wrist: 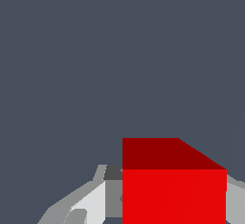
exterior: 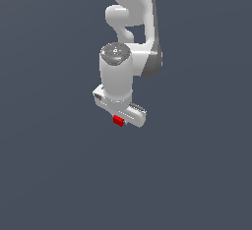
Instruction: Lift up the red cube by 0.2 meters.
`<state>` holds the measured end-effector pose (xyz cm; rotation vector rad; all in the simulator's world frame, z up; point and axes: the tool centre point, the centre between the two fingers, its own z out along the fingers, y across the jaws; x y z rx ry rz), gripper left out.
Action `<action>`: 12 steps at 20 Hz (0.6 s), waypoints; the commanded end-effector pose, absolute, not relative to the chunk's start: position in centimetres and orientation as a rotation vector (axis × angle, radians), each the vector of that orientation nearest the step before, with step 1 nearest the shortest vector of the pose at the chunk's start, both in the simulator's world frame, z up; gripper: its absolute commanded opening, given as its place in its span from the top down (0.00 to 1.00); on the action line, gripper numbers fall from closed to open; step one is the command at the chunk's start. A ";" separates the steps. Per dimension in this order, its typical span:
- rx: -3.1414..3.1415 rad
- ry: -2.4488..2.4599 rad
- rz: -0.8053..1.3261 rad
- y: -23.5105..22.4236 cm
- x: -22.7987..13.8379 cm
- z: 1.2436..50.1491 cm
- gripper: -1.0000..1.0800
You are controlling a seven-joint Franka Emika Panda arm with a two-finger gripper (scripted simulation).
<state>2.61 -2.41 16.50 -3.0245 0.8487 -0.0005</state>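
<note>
The red cube [exterior: 118,120] is a tiny plain bright-red block that peeks out from under the white hand of my gripper [exterior: 121,115] in the exterior view. In the wrist view the red cube [wrist: 173,189] fills the space between the two grey-white fingers [wrist: 91,204], which press on its sides. The gripper is shut on the cube. The fingertips are hidden under the hand in the exterior view. I cannot tell how high the cube is above the floor.
A plain dark grey floor [exterior: 49,175] fills both views. The white arm [exterior: 133,8] reaches in from the top of the exterior view, above the gripper.
</note>
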 end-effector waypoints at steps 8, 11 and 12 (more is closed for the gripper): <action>-3.025 0.849 0.000 -2.4 2.7 22.4 1.00; -3.025 0.848 0.000 -2.4 2.8 22.9 1.00; -3.025 0.848 0.000 -2.4 2.8 23.0 1.00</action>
